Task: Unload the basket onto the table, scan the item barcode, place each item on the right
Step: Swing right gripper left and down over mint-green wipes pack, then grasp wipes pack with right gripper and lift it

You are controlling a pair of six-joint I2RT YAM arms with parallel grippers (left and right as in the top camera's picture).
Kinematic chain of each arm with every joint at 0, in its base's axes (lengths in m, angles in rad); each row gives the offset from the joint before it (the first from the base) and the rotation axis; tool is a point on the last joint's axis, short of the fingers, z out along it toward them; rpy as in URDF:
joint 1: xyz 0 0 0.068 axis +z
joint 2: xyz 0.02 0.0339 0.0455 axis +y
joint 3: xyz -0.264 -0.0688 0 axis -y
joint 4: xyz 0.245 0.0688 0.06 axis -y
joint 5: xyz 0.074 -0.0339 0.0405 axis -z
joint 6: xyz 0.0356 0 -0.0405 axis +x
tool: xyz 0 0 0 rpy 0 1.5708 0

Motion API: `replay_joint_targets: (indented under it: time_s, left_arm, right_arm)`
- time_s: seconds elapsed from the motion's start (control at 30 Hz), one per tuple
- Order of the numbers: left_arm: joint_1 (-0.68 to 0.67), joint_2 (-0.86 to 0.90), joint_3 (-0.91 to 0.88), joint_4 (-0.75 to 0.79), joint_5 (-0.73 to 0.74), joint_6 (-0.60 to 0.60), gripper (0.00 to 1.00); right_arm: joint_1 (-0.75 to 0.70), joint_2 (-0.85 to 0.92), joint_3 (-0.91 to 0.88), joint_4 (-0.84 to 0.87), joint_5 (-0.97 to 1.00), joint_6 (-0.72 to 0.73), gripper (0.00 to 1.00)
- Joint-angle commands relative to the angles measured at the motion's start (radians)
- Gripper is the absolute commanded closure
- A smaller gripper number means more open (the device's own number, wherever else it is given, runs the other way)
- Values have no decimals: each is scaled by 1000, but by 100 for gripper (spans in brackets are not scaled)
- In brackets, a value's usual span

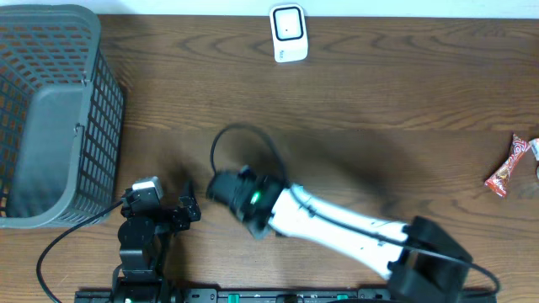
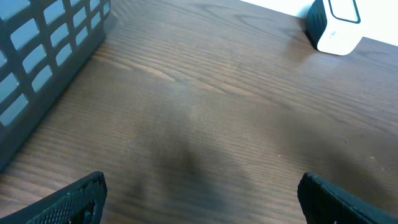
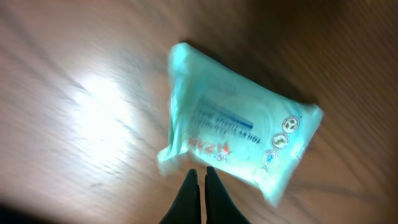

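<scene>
Under your right wrist camera: a pale mint-green soft plastic pack (image 3: pixel 239 118) with red lettering lies on the dark brown wooden table (image 3: pixel 74 93). The view is blurred, so its print cannot be read.
Right gripper (image 3: pixel 202 177): your two black fingers are pressed together, with their tips at the pack's near edge. You cannot tell whether any wrapper is pinched between them.
Right arm: from above, your white arm (image 1: pixel 337 220) reaches from the lower right to the table's middle-left, and its black head hides the pack.
Left gripper (image 2: pixel 202 183): your jaws are spread wide over bare wood with nothing between them, near the basket.
Scanner: the white boxy barcode scanner (image 1: pixel 288 32) with a dark-rimmed window stands at the far edge, well apart from both grippers.
Basket: the grey plastic mesh basket (image 1: pixel 105 126) sits at the far left.
Other item: a red wrapped snack (image 1: pixel 508 166) lies at the right edge, well apart from your right gripper.
</scene>
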Motion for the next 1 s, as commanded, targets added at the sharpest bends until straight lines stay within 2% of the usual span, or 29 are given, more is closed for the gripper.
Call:
replay_joint_targets:
  time_s: [0.0,0.07,0.13,0.2,0.23,0.3,0.33,0.37,0.63,0.77,0.97]
  left_arm:
    - [4,-1,-25,-8,-9,-10,2]
    - [4,-1,-25,-8,-9,-10,2]
    - [4,-1,-25,-8,-10,-10,2]
    - [4,-1,-25,-8,-9,-10,2]
    - [4,-1,-25,-8,-9,-10,2]
    - [4,-1,-25,-8,-9,-9,2]
    - [4,-1,-25,-8,-9,-10,2]
    - [4,-1,-25,-8,-9,-10,3]
    - [4,-1,-25,-8,-9,-10,2]
    - [4,-1,-25,-8,-9,-9,2]
    - [4,-1,-25,-8,-9,-10,2]
  right_arm:
    - [-129,-54,45,-9,-328,-100,99]
    - [-211,-54,43,-6,-504,-145,99]
    - [-272,-50,32,-20,-547,-167,98]
    - [-295,-50,23,-42,-510,-167,66]
    - [-294,-50,23,-50,-489,-166,61]
    - [-272,-50,23,-51,-442,-136,43]
    - [-255,-50,23,-51,-407,-121,26]
    - [-233,-50,23,-53,-351,-105,1]
    - [-40,-38,5,-58,-2,18,1]
    - [29,-19,-56,-6,112,12,1]
    - [64,-13,-237,130,182,-105,1]
